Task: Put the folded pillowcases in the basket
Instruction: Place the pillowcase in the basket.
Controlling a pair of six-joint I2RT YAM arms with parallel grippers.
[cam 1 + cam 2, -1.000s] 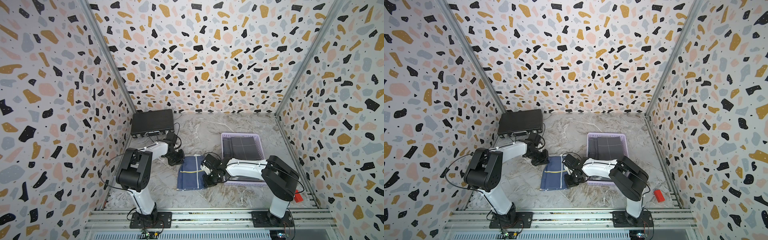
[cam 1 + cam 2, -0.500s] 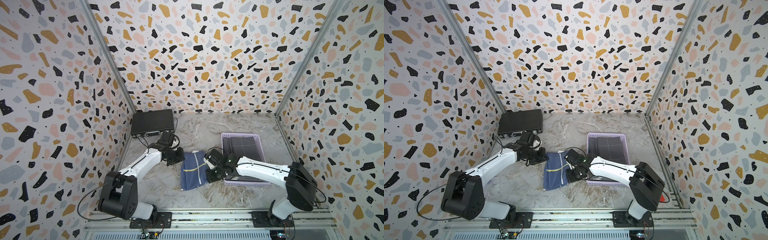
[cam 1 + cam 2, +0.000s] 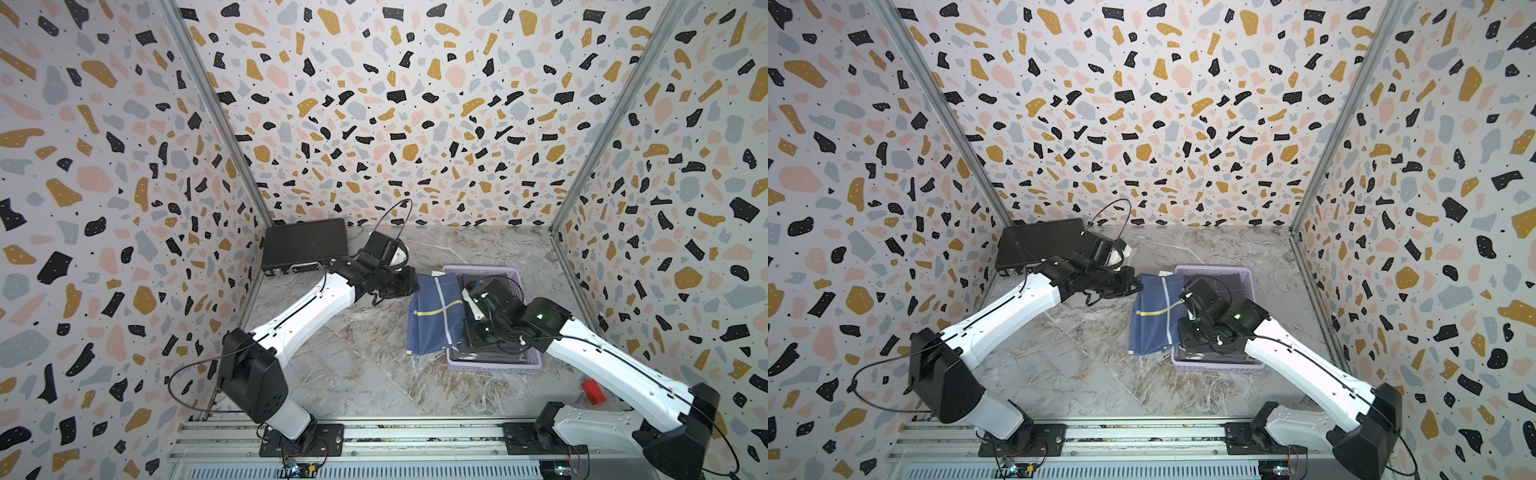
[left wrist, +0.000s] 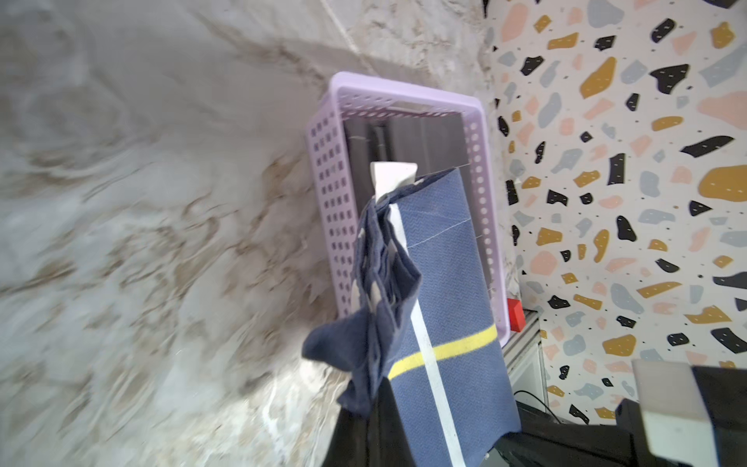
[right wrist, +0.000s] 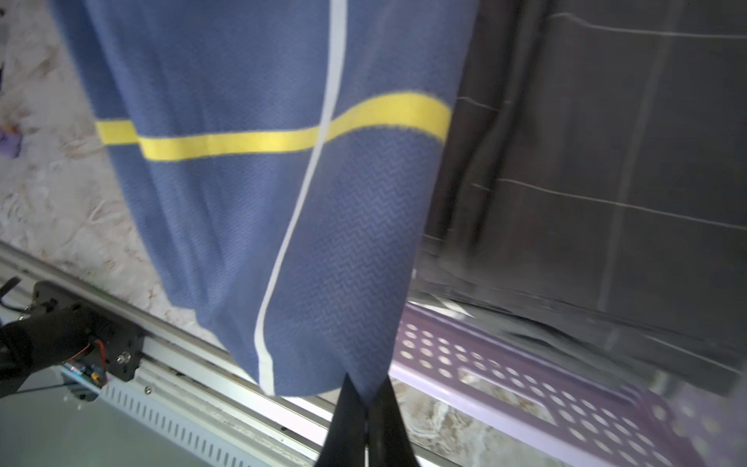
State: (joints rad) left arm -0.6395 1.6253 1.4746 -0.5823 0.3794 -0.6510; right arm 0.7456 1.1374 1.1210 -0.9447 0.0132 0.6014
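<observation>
Hanging: folded pillowcase (image 3: 436,316), navy with one yellow and one white stripe, held off the marble floor (image 3: 353,374), overlapping the basket's near-left rim.
Landmark: basket (image 3: 494,365), lilac, perforated, dark grey cloth (image 5: 606,161) inside.
Left gripper (image 3: 409,284): clamped tight on the pillowcase corner farthest from the basket's front.
Right gripper (image 5: 366,404): pinched closed on the pillowcase edge, above the basket.
Black case (image 3: 305,245): well apart from the basket, at the back wall.
Red block (image 3: 593,392): near the basket's front-right corner.
</observation>
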